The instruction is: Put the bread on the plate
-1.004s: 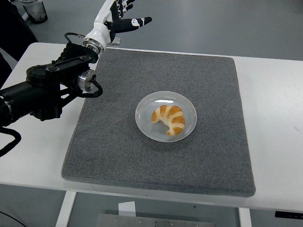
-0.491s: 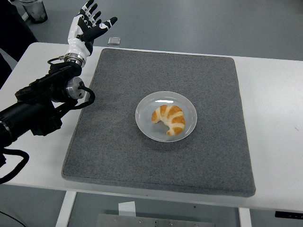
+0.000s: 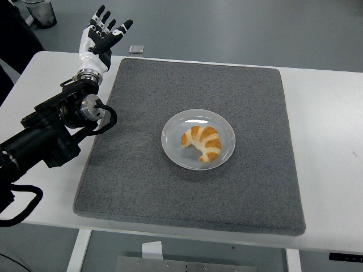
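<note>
A golden croissant (image 3: 202, 143) lies on a small white plate (image 3: 173, 153) in the middle of a grey mat (image 3: 249, 96). My left hand (image 3: 100, 35) is raised over the table's far left corner, well away from the plate. Its fingers are spread and it holds nothing. The black left arm (image 3: 51, 127) runs from the left edge along the mat's left side. The right arm is out of view.
The grey mat covers most of the white table (image 3: 334, 113). A small flat object (image 3: 136, 49) lies on the floor beyond the table's far edge. A dark container (image 3: 39, 11) stands at the top left.
The left hand has swung left from above the mat's far left corner to above the table's corner, and the arm has drawn back toward the left edge. The croissant and plate have not moved.
</note>
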{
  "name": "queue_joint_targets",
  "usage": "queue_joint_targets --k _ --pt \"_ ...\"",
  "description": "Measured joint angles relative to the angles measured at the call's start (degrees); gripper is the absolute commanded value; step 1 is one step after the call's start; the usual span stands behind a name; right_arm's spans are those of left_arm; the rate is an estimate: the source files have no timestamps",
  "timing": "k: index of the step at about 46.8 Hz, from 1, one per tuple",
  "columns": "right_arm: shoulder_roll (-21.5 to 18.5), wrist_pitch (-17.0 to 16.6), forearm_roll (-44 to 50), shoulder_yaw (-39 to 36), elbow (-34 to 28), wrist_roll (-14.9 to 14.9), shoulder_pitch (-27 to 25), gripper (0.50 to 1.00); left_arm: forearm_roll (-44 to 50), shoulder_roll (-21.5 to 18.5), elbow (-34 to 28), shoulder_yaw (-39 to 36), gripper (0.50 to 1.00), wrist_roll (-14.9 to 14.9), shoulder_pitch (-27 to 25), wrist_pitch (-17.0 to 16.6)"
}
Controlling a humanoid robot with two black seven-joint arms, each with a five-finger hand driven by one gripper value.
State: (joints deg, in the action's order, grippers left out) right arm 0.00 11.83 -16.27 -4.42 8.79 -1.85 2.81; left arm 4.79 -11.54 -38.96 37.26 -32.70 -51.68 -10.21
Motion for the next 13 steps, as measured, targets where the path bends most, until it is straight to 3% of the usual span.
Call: queue_joint_targets --k 13 --pt "0.0 0.41 0.0 -0.06 0.0 -0.09 0.0 0.952 0.03 1.44 -0.15 6.24 0.996 -0.27 1.53 0.14"
